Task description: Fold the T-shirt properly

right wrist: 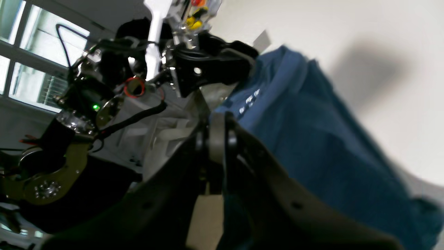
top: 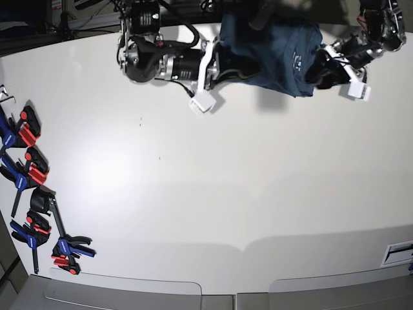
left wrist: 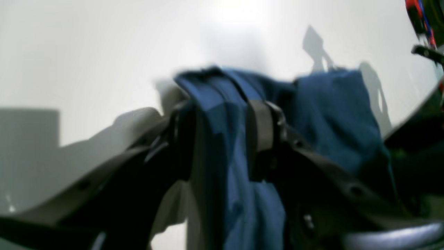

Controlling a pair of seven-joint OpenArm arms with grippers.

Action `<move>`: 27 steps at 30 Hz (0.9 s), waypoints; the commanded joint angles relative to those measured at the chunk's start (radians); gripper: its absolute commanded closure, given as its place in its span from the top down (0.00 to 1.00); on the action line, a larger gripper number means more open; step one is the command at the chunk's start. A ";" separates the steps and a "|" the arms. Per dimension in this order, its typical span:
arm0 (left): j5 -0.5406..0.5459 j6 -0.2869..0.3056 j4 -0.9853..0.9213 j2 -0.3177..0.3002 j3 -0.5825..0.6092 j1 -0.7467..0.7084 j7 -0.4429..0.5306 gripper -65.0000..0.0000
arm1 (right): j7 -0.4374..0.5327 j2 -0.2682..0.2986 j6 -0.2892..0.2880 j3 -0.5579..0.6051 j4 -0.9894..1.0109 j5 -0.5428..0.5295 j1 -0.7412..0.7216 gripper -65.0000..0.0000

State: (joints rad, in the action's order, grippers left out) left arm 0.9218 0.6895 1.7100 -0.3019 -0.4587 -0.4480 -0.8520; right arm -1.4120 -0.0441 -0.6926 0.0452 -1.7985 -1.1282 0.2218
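T-shirt hangs from my right claw, its other end down on the far end of the white counter. My right claw pinches its edge tight. My left claw is opening to let the blue cloth go.

The T-shirt is dark navy-blue, soft and wrinkled. It hangs bunched near the far edge of the white table, its left end held up and its right end resting on the table in the base view. A shadow lies on the table just below it. A small pale printed neck label shows on the inner side near the collar in the right wrist view. In the left wrist view the cloth drapes in folds, with one thick fold running vertically and a broader panel to its right.
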 commanded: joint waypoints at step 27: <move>0.021 0.009 0.025 -0.014 -0.306 0.002 0.090 0.33 | 0.380 0.008 -0.006 0.651 -0.005 0.920 -0.059 0.00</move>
State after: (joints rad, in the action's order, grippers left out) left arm 0.9188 0.6891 1.7161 -0.3016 -0.7586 -0.4431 -0.7849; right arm -1.0500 -0.0299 -0.6930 0.6975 -1.7920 -0.1986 0.1707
